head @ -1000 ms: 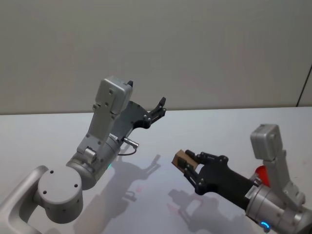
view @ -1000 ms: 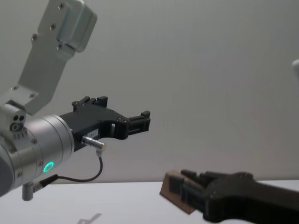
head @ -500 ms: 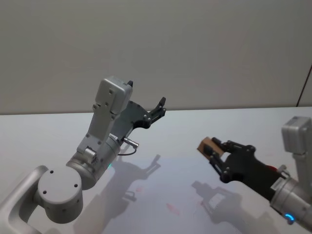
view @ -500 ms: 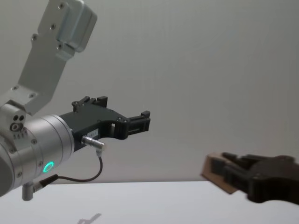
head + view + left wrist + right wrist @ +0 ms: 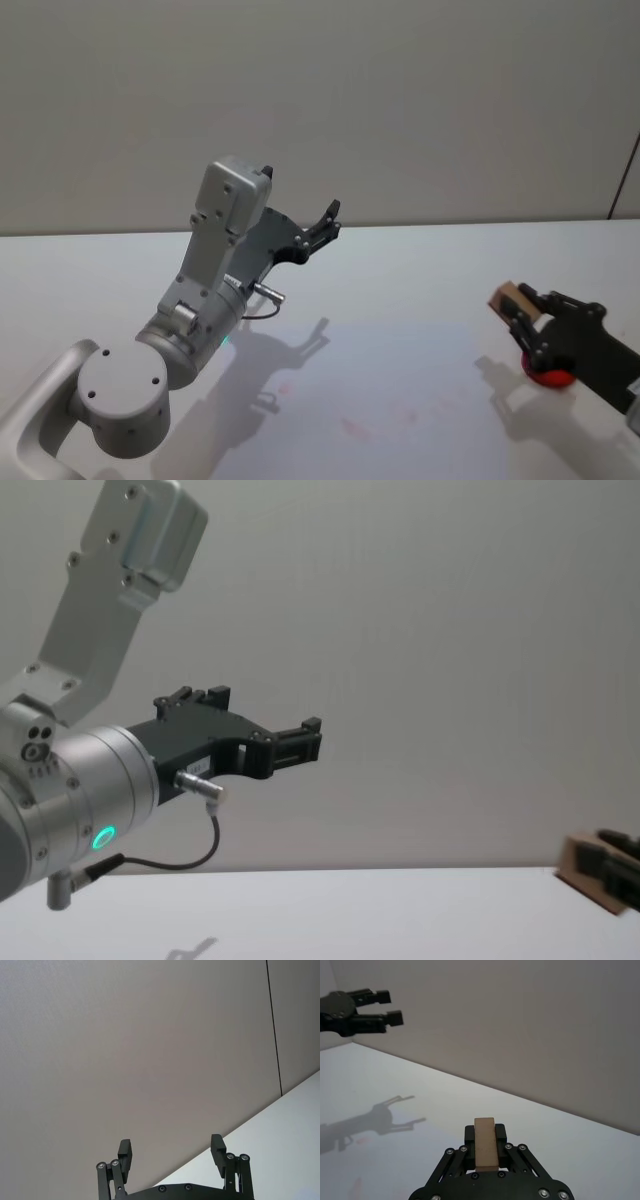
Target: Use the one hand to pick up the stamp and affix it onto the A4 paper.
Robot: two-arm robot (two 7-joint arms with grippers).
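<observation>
The stamp (image 5: 504,298) is a small tan wooden block held above the white table at the right. My right gripper (image 5: 516,308) is shut on it, and the block (image 5: 485,1143) sticks out between the black fingers in the right wrist view. In the chest view the stamp (image 5: 583,869) shows at the right edge. My left gripper (image 5: 328,222) is raised high at the left, open and holding nothing, its fingers (image 5: 125,1151) spread against the wall. I cannot tell the A4 paper apart from the white surface.
A small red object (image 5: 548,376) lies on the table just under my right gripper. Faint red marks (image 5: 350,428) show on the white surface near the middle front. A grey wall stands behind the table (image 5: 420,280).
My right gripper has carried the stamp from the middle of the table far to the right. The red object under it has come more fully into sight. The left arm has not moved.
</observation>
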